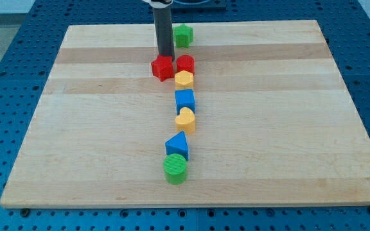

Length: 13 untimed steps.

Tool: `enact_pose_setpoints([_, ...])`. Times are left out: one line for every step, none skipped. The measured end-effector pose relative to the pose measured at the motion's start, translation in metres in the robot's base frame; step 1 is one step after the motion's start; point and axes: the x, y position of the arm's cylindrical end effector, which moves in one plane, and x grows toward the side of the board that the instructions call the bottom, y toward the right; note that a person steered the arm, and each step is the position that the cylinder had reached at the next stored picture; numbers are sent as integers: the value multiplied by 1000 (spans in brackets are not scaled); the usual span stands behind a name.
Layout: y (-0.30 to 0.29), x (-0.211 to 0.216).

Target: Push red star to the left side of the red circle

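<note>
The red star [162,68] lies near the view's top centre of the wooden board [76,128]. The red circle [185,64] sits just to its right, the two nearly touching. My tip [165,57] comes down as a dark rod right at the star's top edge, touching or almost touching it, a little left of the circle.
A green block [183,35] lies above and right of the rod. Below the red circle runs a column: a yellow block [184,79], a blue block [185,100], a yellow heart [185,119], a blue triangle [177,146] and a green circle [175,169].
</note>
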Motion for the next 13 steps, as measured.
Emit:
enact_pose_setpoints([0, 8])
enact_pose_setpoints([0, -2])
enact_pose_setpoints([8, -22])
enact_pose_setpoints([34, -22])
enact_pose_setpoints([48, -22])
enact_pose_setpoints([48, -12])
enact_pose_setpoints([48, -1])
enact_pose_setpoints([48, -1])
enact_pose_setpoints([45, -6])
enact_pose_setpoints([25, -6])
enact_pose_setpoints([-5, -6])
enact_pose_setpoints([-34, -6])
enact_pose_setpoints([-42, 10])
